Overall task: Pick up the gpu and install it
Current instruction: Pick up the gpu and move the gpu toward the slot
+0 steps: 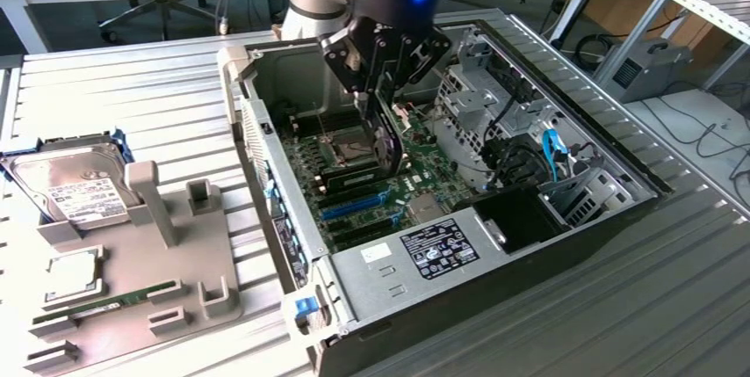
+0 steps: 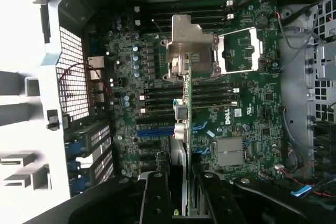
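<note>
Green card edge and silver end bracket tell you where the gpu [image 2: 185, 114] is: it sits edge-on between the fingers [image 2: 156, 187] of the gripper [image 2: 181, 174], which are drawn partway in and clamped on the card's two flat faces. You have it inside the open computer case [image 1: 551, 245], above the motherboard [image 2: 247, 114], with the bracket end toward the board's empty processor socket [image 2: 239, 51] and the card's long edge facing down at the board. In the exterior view the gripper [image 1: 381, 87] reaches down into the case with the gpu [image 1: 393, 144] hanging below it, over the middle of the motherboard [image 1: 428, 175]. Judging by this, the pick-up is done and you are in the install step, carrying the card toward a slot. The blue expansion slot [image 2: 155, 131] lies on the motherboard beside the card's line, not under it, so the card looks not yet lined up with it. Whether the lower edge is touching the board or hanging just above it is hard to tell from either view; it appears to be apart. Seating, as I judge it, calls for the connector edge parallel to the slot and directly over it, the bracket facing the case's rear wall, and the card kept upright so it goes in straight, not at an angle.
</note>
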Available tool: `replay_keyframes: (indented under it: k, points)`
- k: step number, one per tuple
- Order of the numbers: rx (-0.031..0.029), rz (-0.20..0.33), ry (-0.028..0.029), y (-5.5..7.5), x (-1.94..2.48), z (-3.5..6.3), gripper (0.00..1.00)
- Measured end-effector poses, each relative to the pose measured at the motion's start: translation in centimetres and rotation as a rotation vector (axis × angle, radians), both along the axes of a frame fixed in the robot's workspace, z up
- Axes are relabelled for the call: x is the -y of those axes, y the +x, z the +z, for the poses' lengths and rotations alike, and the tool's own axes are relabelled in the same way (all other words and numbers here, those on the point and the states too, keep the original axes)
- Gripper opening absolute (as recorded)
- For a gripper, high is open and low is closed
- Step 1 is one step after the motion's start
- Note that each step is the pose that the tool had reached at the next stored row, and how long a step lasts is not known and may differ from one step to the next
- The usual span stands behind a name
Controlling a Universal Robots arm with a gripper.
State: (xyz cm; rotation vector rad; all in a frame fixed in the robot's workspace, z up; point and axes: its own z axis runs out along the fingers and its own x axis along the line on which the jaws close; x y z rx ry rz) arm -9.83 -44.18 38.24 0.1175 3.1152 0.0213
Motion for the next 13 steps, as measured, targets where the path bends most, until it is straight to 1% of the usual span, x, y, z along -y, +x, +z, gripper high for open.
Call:
replay_keyframes:
  k: [13]
  points:
    - [0.0001, 0.000, -0.0022, 0.81, -0.01, -0.41, 0.26]
